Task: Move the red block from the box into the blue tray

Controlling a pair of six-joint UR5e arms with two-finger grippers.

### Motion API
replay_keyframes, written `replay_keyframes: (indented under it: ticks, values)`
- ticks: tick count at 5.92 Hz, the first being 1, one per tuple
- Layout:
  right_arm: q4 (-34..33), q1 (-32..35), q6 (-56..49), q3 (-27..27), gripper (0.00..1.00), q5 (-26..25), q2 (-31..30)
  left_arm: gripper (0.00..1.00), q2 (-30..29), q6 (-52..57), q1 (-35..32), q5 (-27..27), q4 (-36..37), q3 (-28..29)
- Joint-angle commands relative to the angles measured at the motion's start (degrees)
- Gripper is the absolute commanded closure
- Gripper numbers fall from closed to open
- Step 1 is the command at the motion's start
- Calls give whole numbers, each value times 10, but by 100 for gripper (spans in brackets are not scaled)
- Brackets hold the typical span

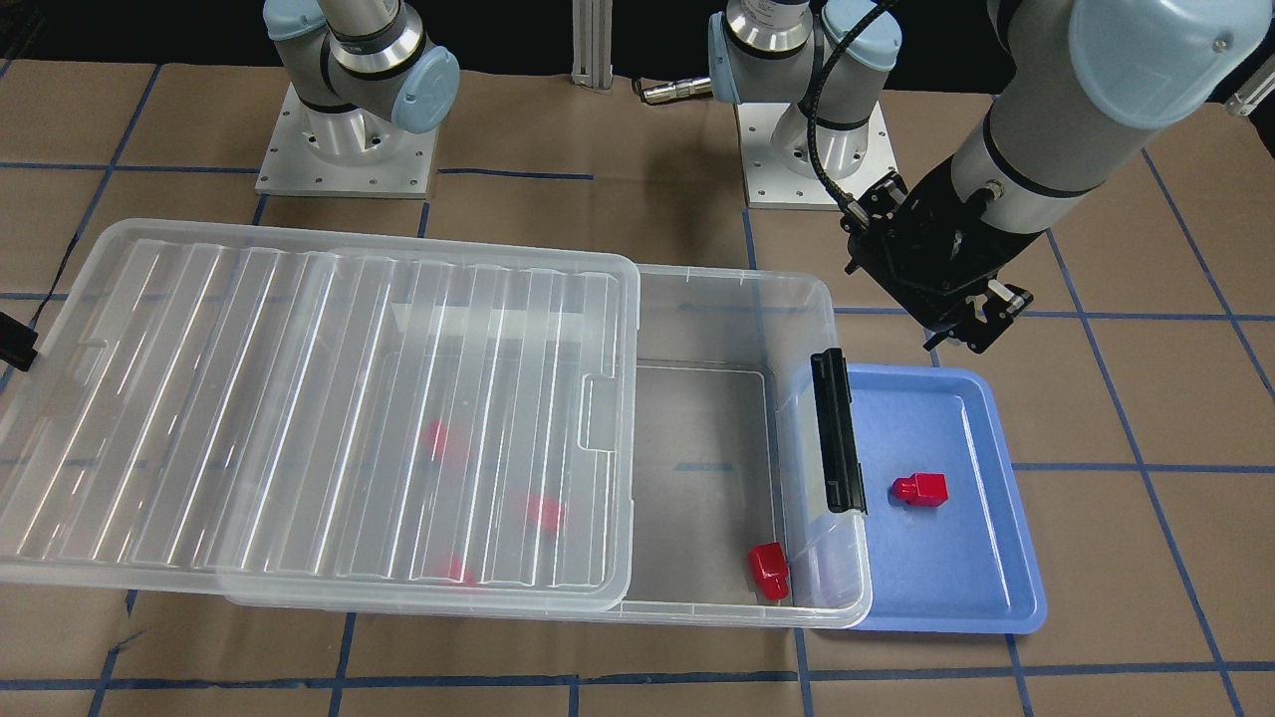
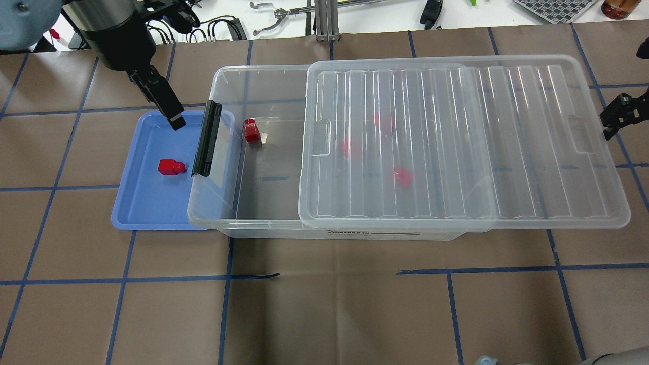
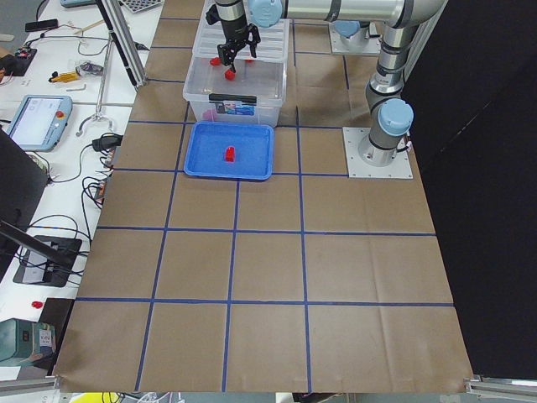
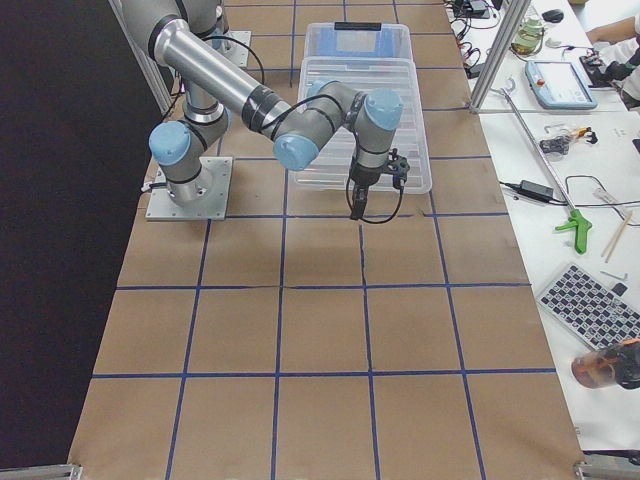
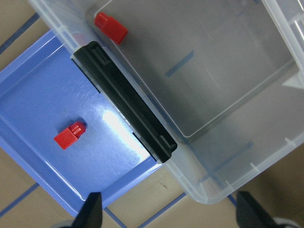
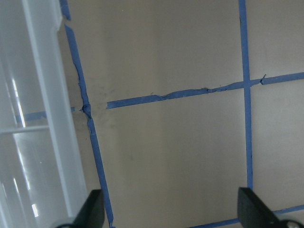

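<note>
- The red block [image 1: 921, 489] lies on the floor of the blue tray [image 1: 956, 583]. It is on its side, with its round stub pointing toward the box [image 1: 702, 319].
- The block sits close to the black latch [image 1: 835, 430] on the box's short end but does not touch it.
- The left tool [image 2: 175, 120] hangs raised over the tray. It is released and grips nothing.
- In the left wrist view the fingertips [image 5: 93, 211] stand wide apart at the bottom edge. The block is off to the left and well clear of them.
- The box's latch end overlaps the tray's near edge in both fixed views.
- The ribbed lid [image 2: 456, 142] is slid off toward the robot's right, which leaves the latch end of the box uncovered.
- A second red block [image 2: 251, 131] rests in that uncovered part, near a corner by the latch wall.
- Three more red shapes [image 1: 445, 438] show blurred through the lid.
- The right tool [image 6: 172, 211] is also released, with nothing between its spread fingers. It hovers over bare worktop [image 6: 180, 152] just beside the lid's far edge.
</note>
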Motion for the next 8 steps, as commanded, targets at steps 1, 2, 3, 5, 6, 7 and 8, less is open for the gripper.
replay_keyframes:
  ticks: [1, 2, 3, 5, 6, 7, 8]
  values:
    - [13, 16, 0, 0, 0, 3, -10, 2, 17, -233, -23, 3, 49, -20]
    - [22, 18, 0, 1, 0, 19, -11, 2, 25, -337, -25, 3, 70, -32]
    - [30, 18, 0, 1, 0, 28, -11, 2, 35, -433, -26, 2, 104, -59]
    - [30, 19, -1, 3, 0, 29, -11, 2, 71, -580, -42, -2, 224, -147]
    - [30, 19, -4, 11, 0, 62, -11, 2, 81, -605, -50, -4, 257, -172]
    - [31, 19, -5, 16, 0, 89, -11, 2, 86, -605, -50, -2, 257, -173]
    - [31, 21, -7, 26, 0, 113, -13, 2, 86, -605, -50, 0, 258, -175]
